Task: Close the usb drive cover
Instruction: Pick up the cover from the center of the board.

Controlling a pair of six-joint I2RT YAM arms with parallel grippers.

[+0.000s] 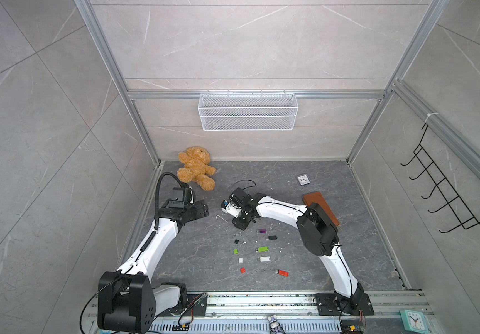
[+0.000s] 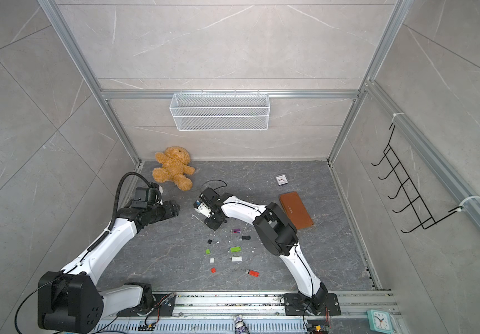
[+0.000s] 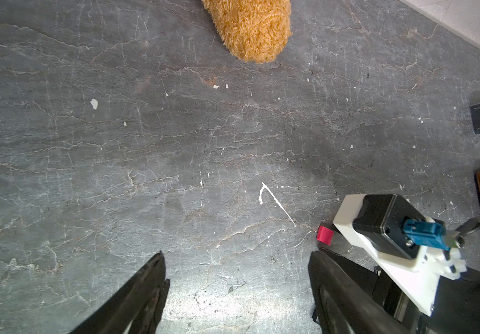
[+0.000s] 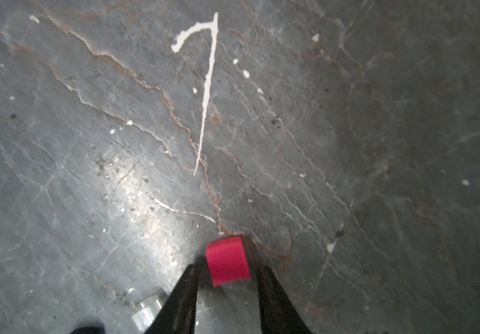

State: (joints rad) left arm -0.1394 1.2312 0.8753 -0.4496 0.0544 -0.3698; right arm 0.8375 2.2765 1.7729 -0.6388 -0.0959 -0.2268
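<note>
Red cap (image 4: 227, 260) sits between jaws of the down-tilted right end effector (image 4: 229, 269); grip unclear

We hold our left gripper (image 3: 237, 254) raised, jaws spread wide. Our right gripper (image 4: 228, 267) points down, jaws narrowly parted; blur hides whether they clamp.

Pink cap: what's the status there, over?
Left gripper open, empty. Right gripper straddling pink cap, grip unclear. Nothing blocking it.

Robot lab cell, aluminium frame (image 1: 250, 94), stone-look panels (image 1: 247, 43), wire basket (image 1: 247, 111)
</note>
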